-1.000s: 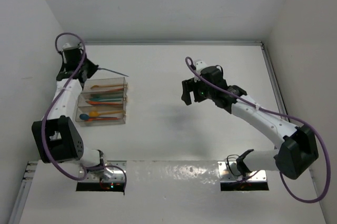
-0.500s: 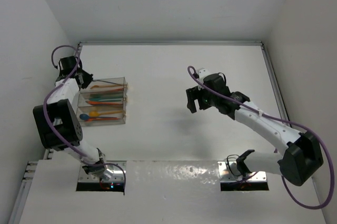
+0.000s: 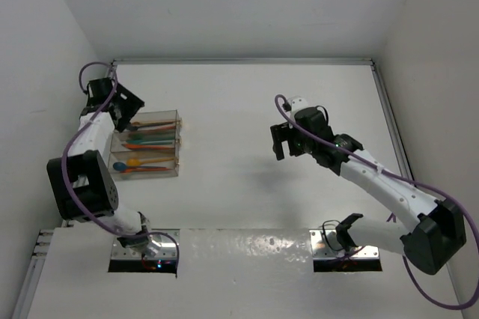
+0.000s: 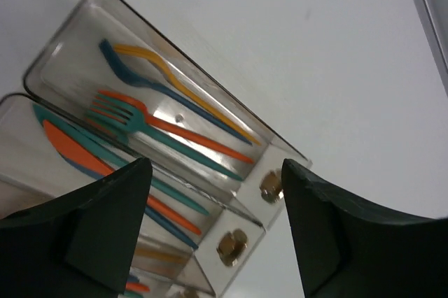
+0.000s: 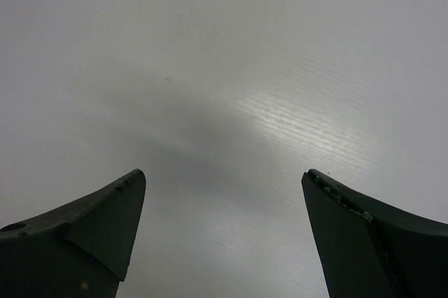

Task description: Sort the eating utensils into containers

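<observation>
The containers (image 3: 178, 144) are three clear bins side by side at the table's left. Several forks lie in the far bin (image 4: 66, 36), among them a blue fork (image 4: 136, 76) and an orange fork (image 4: 183, 129). Orange and teal knives (image 4: 73, 149) lie in the middle bin, and spoons (image 3: 137, 162) in the near one. My left gripper (image 3: 128, 111) (image 4: 215, 166) hovers open over the bins' left end with nothing between its fingers. My right gripper (image 3: 281, 142) (image 5: 224, 173) hangs open over bare table right of centre, holding nothing.
White walls close in the table on the left, back and right. A metal rail (image 3: 239, 61) runs along the far edge. Brass nuts (image 4: 232, 244) show at the bins' end wall. Both arm bases stand at the near edge.
A second ago my left gripper held a thin blue utensil above the far bin. It has since come down to the bins' left end and opened. The right arm drifted right and nearer.
</observation>
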